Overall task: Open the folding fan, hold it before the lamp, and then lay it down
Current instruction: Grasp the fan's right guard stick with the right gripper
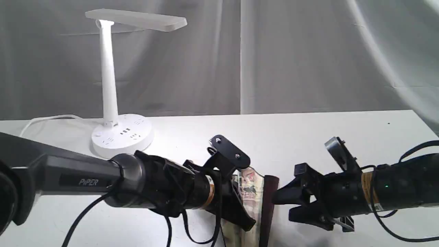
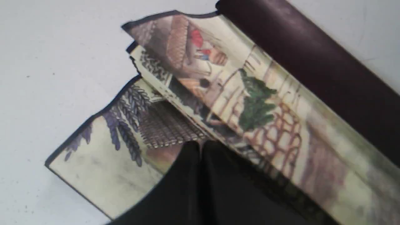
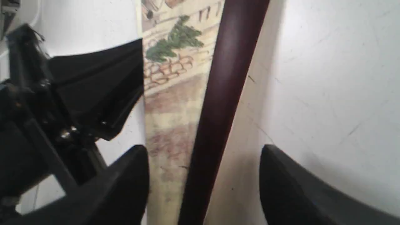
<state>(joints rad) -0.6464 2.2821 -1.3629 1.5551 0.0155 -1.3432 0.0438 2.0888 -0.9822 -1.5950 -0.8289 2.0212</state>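
1 fan [image 1: 251, 190], 1 lamp [image 1: 109, 75]; L fingers [image 2: 184, 178] pinch fan.

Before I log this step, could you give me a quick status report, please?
Left gripper shut on fan pleats. Right gripper open, straddling dark guard. Fan part-spread on table. Lamp back left, path unobstructed.

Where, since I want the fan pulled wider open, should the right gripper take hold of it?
Probably the maroon guard along the folding fan's free edge: a stiff, straight strip lying on the table. Come from above, right gripper fingers across its width; its open jaws straddle it now. The left gripper pinches the far pleats.
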